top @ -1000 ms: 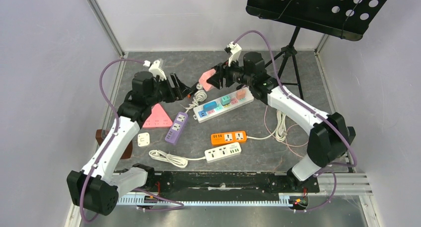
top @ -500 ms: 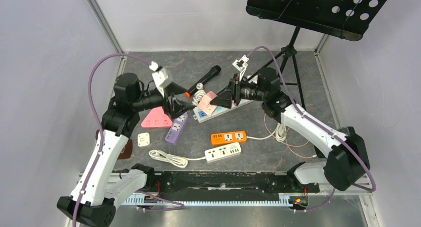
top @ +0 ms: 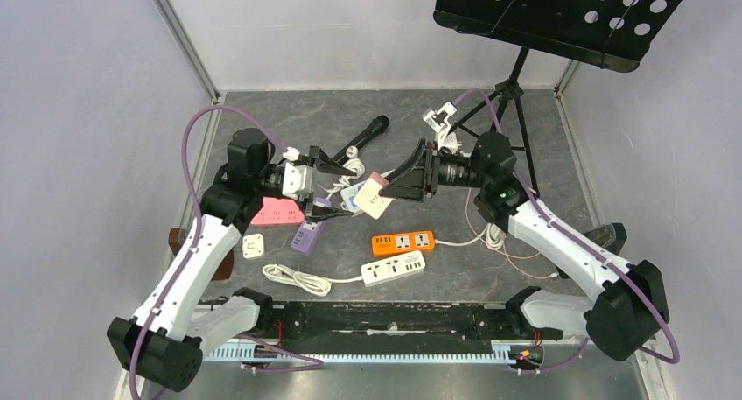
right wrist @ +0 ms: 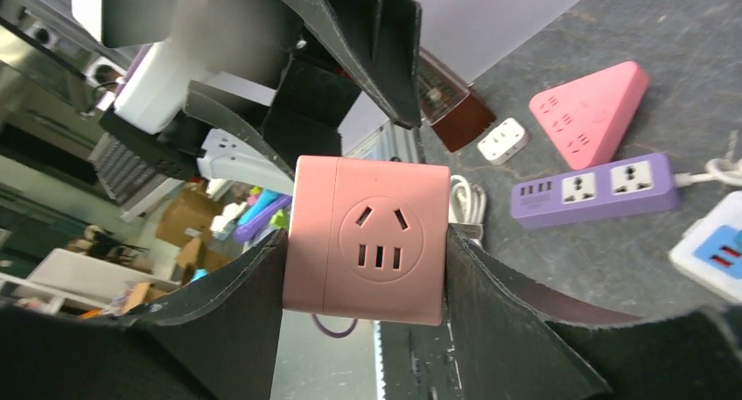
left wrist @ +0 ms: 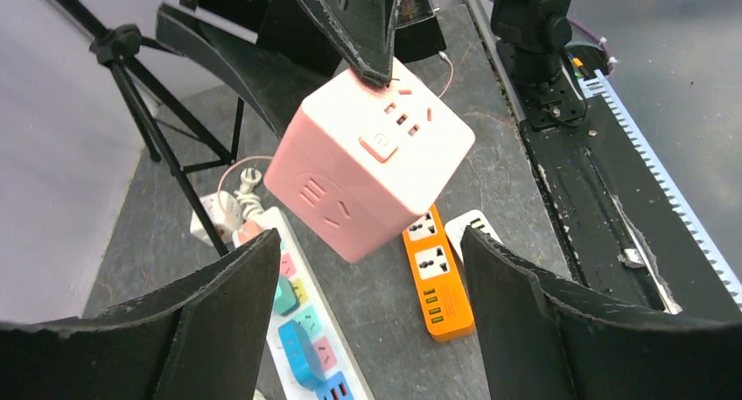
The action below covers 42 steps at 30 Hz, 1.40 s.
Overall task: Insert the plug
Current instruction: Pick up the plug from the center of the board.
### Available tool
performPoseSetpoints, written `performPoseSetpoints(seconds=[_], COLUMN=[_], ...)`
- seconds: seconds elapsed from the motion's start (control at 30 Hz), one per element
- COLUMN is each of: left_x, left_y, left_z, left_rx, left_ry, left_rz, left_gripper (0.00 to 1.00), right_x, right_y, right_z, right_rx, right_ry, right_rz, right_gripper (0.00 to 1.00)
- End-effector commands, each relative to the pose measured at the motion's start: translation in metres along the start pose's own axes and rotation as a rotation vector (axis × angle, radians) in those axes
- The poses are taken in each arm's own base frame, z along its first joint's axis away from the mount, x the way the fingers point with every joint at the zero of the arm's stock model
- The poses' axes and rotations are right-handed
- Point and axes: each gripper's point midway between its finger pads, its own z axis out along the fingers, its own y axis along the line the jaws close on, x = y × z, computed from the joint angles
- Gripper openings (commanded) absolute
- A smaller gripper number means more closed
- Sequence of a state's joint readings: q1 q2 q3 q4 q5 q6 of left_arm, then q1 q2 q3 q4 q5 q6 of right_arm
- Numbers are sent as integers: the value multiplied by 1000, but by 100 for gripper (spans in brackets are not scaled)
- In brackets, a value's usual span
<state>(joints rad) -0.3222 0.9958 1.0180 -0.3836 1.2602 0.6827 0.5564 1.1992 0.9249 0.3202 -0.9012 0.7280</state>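
A pink cube socket [top: 374, 194] hangs above the table, clamped between the fingers of my right gripper [top: 385, 190]. In the right wrist view the cube [right wrist: 367, 238] fills the gap of the right gripper [right wrist: 366, 235], one socket face toward the camera. My left gripper [top: 337, 187] is open and empty, pointing at the cube from the left, its fingers just short of it. In the left wrist view the cube [left wrist: 367, 159] hangs ahead of the open left gripper [left wrist: 369, 241]. No plug is held by either gripper.
On the table lie a white strip with coloured sockets [left wrist: 297, 330], an orange strip [top: 402, 241], a white strip [top: 394, 267], a purple strip [top: 308, 235], a pink triangular socket [top: 276, 212], a small white adapter [top: 254, 245] and a black microphone [top: 363, 136]. A music stand [top: 512, 85] is at the back right.
My right gripper carried the pink cube nearer and rightward, turning it. My left gripper swung round to face the cube, with its fingers spread.
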Motion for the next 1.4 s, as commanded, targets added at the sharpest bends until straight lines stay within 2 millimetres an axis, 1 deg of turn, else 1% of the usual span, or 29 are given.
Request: performPoseSetpoints(seconds=[0.0, 0.1, 0.2, 0.33, 0.5, 0.63, 0.67, 0.73, 0.83, 0.93, 0.97, 1.0, 1.03, 1.07, 1.13, 1.23, 1.3, 1.37], left_x=[-14, -19, -14, -18, -21, -27, -27, -26, -23, -18, -16, -15, -13, -13, -12, -10, -10, -7], left_y=[10, 9, 8, -5, -12, -18, -20, -21, -23, -25, -25, -25, -24, -24, -22, -16, -6, 2], left_z=[7, 15, 19, 25, 32, 33, 32, 32, 32, 34, 34, 34, 34, 34, 34, 34, 36, 38], left_rx=[42, 74, 98, 182, 231, 258, 261, 262, 266, 266, 262, 259, 256, 252, 243, 207, 167, 125], left_ry=[-52, -82, -90, -149, -180, -205, -208, -207, -206, -199, -194, -191, -186, -183, -175, -140, -117, -93], left_rz=[211, 231, 211, 189, 188, 211, 210, 203, 189, 175, 170, 170, 167, 168, 170, 135, 30, -38], left_gripper=[82, 82, 82, 82, 82, 82, 81, 77, 60, 39, 26, 7, 2, 2, 2, 2, 2, 2], right_x=[-6, -3, -5, -5, -1, 1, 2, 2, 3, 2, 1, 1, 1, 2, 4, 3, -2, -11], right_y=[28, 30, 37, 35, 33, 29, 28, 27, 26, 28, 30, 31, 31, 29, 25, 17, -2, -18], right_z=[-1, 0, 0, 3, 9, 12, 13, 13, 15, 15, 15, 14, 14, 14, 14, 13, 16, 18], right_rx=[-143, -185, -224, -224, -230, -228, -226, -226, -226, -240, -250, -256, -255, -251, -235, -188, -82, 31], right_ry=[-47, -46, -54, -49, -27, -14, -12, -12, -10, -12, -16, -16, -17, -16, -31, -77, -99, -99], right_rz=[70, 153, 182, 207, 227, 240, 244, 248, 258, 280, 279, 285, 288, 289, 288, 217, 134, 11], right_gripper=[23, 22, 21, 21, 21, 21, 22, 22, 23, 24, 25, 27, 29, 34, 51, 75, 88, 97])
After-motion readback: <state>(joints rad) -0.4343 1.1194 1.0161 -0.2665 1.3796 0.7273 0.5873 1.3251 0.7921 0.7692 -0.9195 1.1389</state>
